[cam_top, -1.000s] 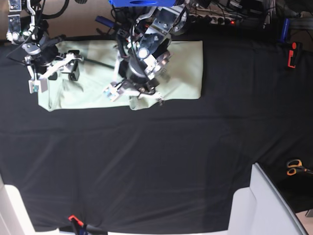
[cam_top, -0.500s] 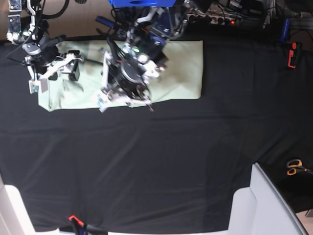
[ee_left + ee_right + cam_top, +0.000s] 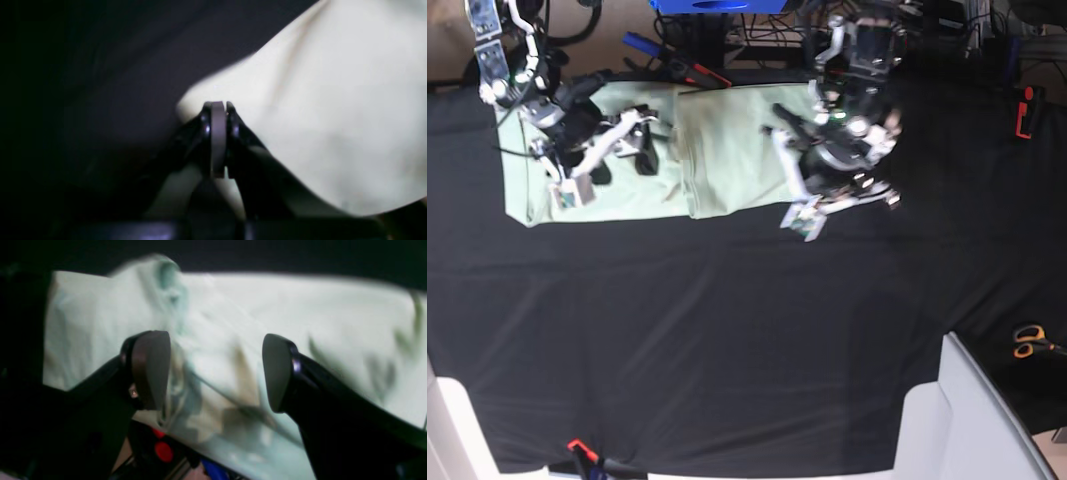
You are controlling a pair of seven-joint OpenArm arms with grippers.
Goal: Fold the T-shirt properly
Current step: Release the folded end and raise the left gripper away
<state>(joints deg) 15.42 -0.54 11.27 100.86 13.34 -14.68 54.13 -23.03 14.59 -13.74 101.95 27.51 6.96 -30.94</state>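
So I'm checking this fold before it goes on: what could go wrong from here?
1. The left gripper is shut at the T-shirt edge; whether cloth is pinched is unclear, so a pull may bring nothing along.
2. The right gripper hangs open over bunched fabric, so closing there could grab extra layers.
3. A fold line already shows mid-shirt; uneven pulling may skew it on the black table cloth.

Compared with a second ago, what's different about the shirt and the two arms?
The left end effector swung toward the shirt's right end and shut. The T-shirt is now partly hidden there, with a new fold ridge mid-cloth. The right end effector shifted slightly rightward over the shirt's left part, jaws open. The black tablecloth and scissors stayed put.
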